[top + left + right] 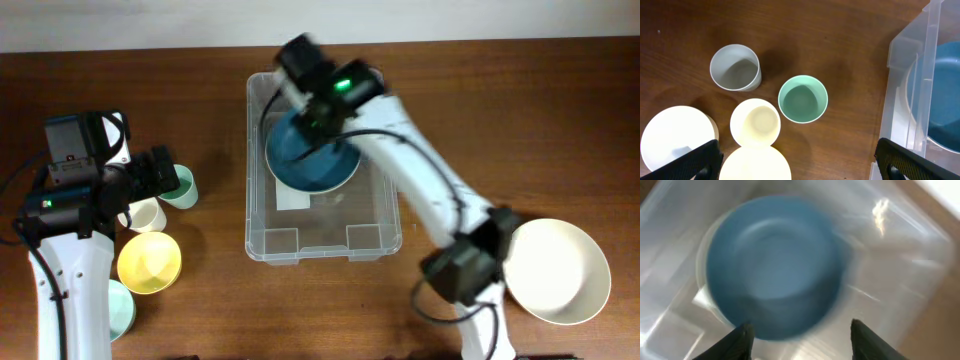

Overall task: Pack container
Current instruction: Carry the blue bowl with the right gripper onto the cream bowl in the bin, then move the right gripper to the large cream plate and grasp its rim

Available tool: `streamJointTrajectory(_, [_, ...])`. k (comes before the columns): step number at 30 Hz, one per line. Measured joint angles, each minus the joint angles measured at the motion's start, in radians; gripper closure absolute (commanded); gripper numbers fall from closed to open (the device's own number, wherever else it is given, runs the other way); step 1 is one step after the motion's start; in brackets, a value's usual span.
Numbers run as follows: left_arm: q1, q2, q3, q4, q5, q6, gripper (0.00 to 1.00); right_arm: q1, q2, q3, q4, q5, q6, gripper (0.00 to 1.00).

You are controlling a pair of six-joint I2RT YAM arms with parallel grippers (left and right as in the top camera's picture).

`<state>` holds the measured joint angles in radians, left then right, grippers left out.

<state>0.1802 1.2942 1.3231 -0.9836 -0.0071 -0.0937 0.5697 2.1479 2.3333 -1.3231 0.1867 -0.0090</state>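
Note:
The clear container (262,236) stands mid-table and also shows in the left wrist view (900,60) and the right wrist view (910,275). A blue bowl (310,160) lies inside its far half, seen blurred in the right wrist view (775,265). My right gripper (800,340) is open and empty, hovering over the blue bowl's edge at the container's far end (300,95). My left gripper (800,167) is open and empty, left of the container over a group of cups (165,178).
Left of the container stand a green cup (802,99), a cream cup (755,122), a grey cup (735,67), a yellow bowl (150,262) and a pale bowl (675,137). A large white bowl (558,270) sits at the right, beside the right arm's base.

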Motion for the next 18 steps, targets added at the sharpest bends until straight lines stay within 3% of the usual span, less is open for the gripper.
streamJointTrajectory(3, [0.000, 0.000, 0.000, 0.000, 0.000, 0.000, 0.00, -0.167, -0.156, 0.016, -0.074, 0.050, 0.214, 0.37])
streamJointTrajectory(6, [0.000, 0.000, 0.000, 0.000, 0.000, 0.000, 0.01, -0.411, -0.301, 0.040, -0.210, 0.083, 0.435, 0.25])
streamJointTrajectory(9, [0.000, 0.000, 0.000, 0.000, 0.000, 0.000, 0.01, -0.618, -0.367, 0.045, -0.323, 0.074, 0.571, 0.06])
streamJointTrajectory(13, [0.000, 0.000, 0.000, 0.000, 0.000, 0.000, 0.01, -0.830, -0.365, 0.006, -0.369, -0.046, 0.646, 0.06])
streamJointTrajectory(18, [0.000, 0.000, 0.000, 0.001, 0.000, 0.000, 0.01, -0.947, -0.362, -0.196, -0.358, -0.121, 0.712, 0.06])
